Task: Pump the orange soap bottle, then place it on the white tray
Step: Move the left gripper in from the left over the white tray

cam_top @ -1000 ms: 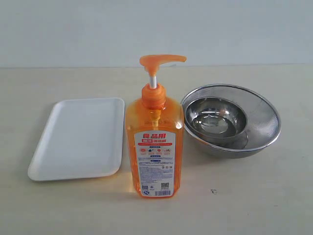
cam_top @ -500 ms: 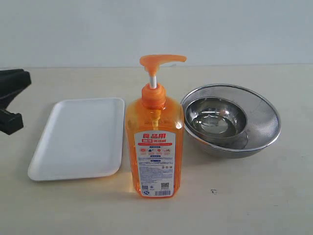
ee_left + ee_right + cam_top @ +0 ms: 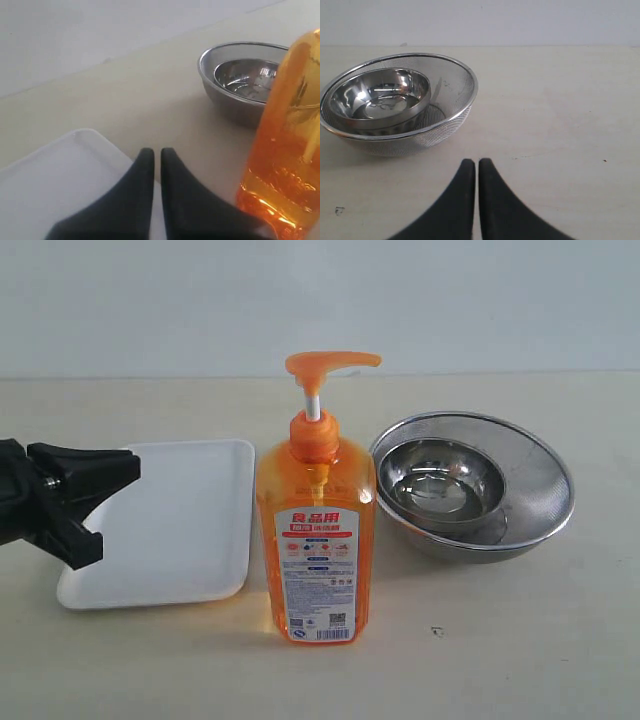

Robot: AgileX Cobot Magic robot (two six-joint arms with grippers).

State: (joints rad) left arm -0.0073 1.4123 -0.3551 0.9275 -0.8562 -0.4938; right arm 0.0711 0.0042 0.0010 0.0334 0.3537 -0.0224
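My left claw (image 3: 156,154), fingers pressed together, hangs above the white tray (image 3: 55,170); orange soap bottle (image 3: 285,150) upright just ahead.

1. Exterior view: frontal, slightly raised, looking across the worktop (image 3: 520,660).
2. Left wrist view: low and close above the white tray (image 3: 45,180), facing the orange soap bottle (image 3: 285,150).
3. Right wrist view: low, facing the steel mesh bowl (image 3: 451,116), which all views share.
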